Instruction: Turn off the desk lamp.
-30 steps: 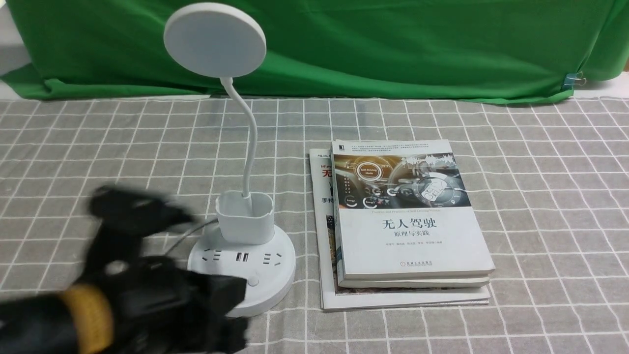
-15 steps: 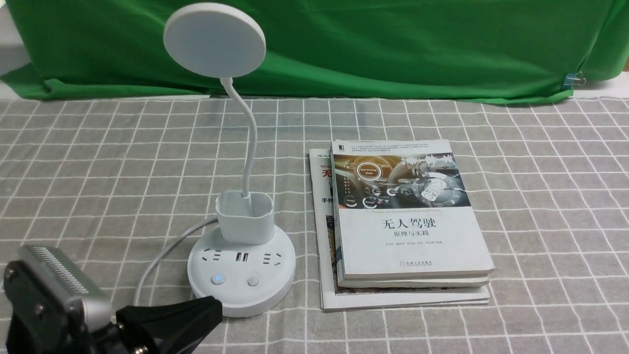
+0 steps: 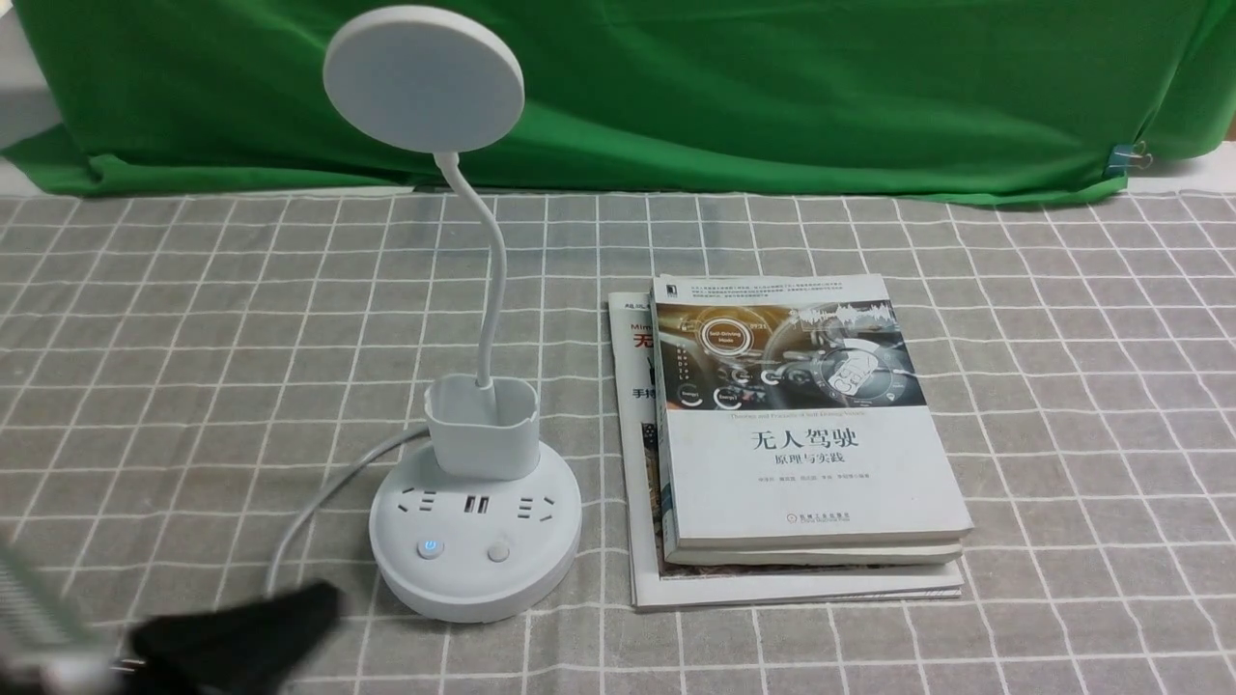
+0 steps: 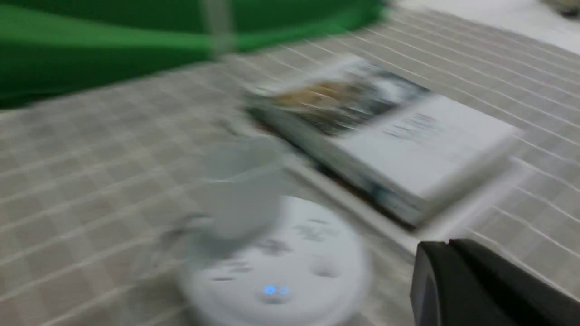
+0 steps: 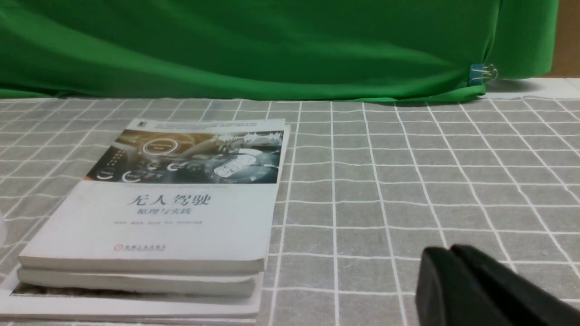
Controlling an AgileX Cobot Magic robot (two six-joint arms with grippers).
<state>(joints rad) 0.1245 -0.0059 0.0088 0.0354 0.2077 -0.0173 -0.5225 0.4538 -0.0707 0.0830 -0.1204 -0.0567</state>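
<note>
- The desk lamp (image 3: 481, 439) was judged to be light, hard plastic with a smooth shell. Its wide round base was likely to slide on the cloth if pushed sideways.
- The thin gooseneck was judged bendable and top-heavy under the disc head, so no hold was advised there.
- No grasp was thought to be needed. A straight downward press on a button, with the fingers kept together, was judged the safest contact.
- The lamp was seen as all white: a flat round head, a curved neck, a small cup, and a base with sockets. A blue-lit button (image 3: 429, 549) and a plain button (image 3: 498, 552) sat on the base.
- Whether the head was lit could not be told, as only its back was shown.
- The lamp was stood on the checked counter (image 3: 1062, 386), just beside the stack of books (image 3: 801, 454), on the robot's left of it.
- A white cord (image 3: 309, 502) was run from the base, away from the books.
- The left hand (image 3: 232, 642) was blurred and low, farther from the books than the lamp. Its fingers looked pressed together, with nothing held.
- The right hand (image 5: 471, 290) was seen on the robot's right of the books, its fingers together and empty.
</note>
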